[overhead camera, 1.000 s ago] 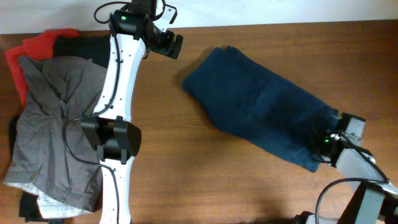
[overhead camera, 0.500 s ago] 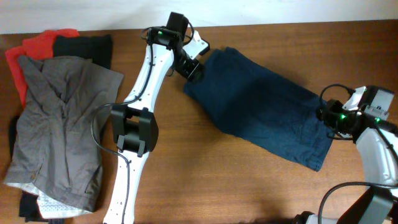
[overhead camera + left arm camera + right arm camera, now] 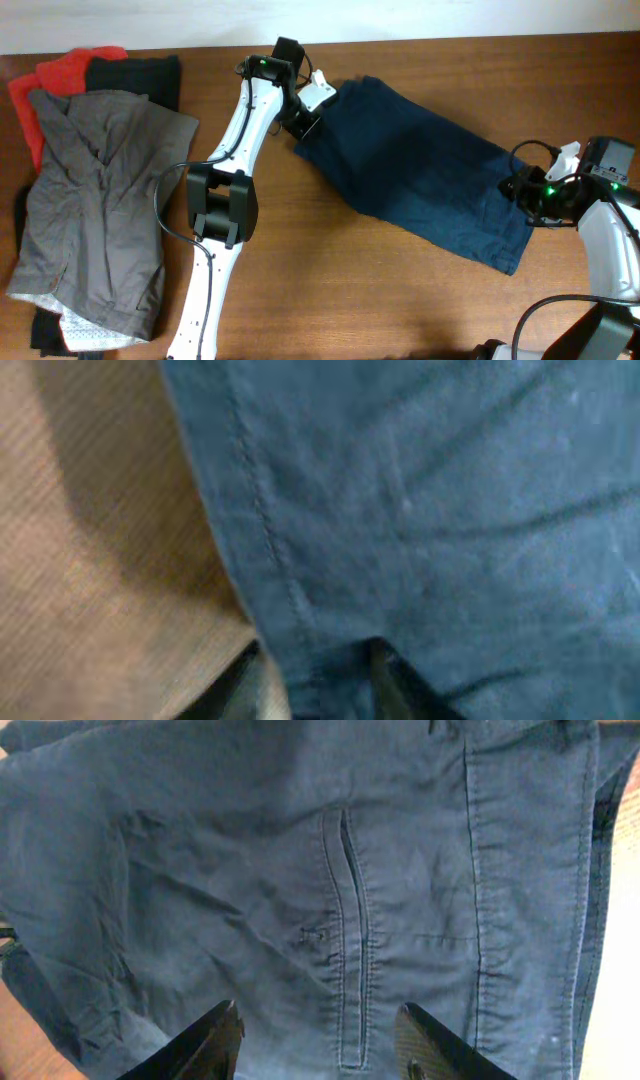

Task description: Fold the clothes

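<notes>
The navy trousers (image 3: pixel 415 170) lie flat on the wooden surface (image 3: pixel 330 290), from 12 toward 4 o'clock. A clothes heap (image 3: pixel 95 200) sits at 9. My left end effector (image 3: pixel 307 122) straddles their 12 o'clock hem, fingers parted. My right end effector (image 3: pixel 527 195) hovers spread wide at 4.

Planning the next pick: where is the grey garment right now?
In the overhead view, the grey garment lies at the left end of the table, overlapping the red garment and black garment, left of the left arm.

Bare table (image 3: pixel 330 290) lies open between clothes pile (image 3: pixel 95 190) and navy garment (image 3: pixel 420 170).
</notes>
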{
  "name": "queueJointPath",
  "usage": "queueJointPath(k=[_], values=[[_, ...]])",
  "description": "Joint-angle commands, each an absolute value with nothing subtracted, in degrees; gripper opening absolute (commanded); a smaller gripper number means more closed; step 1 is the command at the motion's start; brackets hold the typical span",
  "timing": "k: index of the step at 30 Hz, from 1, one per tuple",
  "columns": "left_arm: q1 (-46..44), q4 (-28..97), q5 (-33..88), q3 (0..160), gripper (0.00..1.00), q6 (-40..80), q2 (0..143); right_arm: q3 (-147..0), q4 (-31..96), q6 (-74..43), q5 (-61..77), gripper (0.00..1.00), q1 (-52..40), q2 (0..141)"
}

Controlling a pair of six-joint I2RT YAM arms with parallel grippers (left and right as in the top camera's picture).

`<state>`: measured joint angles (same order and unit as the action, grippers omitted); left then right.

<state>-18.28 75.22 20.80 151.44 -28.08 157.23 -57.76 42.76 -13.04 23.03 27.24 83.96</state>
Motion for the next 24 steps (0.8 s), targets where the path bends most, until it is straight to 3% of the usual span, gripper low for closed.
queueJointPath(k=[1, 9, 15, 24], values=[[-18.6, 78.1, 21.6, 151.9, 0.02, -25.3, 157.8, -58.9, 44.1, -12.3, 20.7, 0.55, 27.4, 84.0], [-12.6, 83.4, 19.9, 151.9, 0.01, -7.5, 157.8, -58.9, 49.2, -15.7, 10.9, 0.55, 27.4, 84.0], [-7.8, 84.8, 20.2, 151.9, 0.01, -5.2, 157.8, -58.7, 49.0, -17.0, 6.3, 0.62, 27.4, 84.3], [-7.9, 84.2, 19.7, 151.9, 0.01, -7.4, 157.8, -58.7, 44.9, -12.2, 20.8, 0.67, 27.4, 99.5]])
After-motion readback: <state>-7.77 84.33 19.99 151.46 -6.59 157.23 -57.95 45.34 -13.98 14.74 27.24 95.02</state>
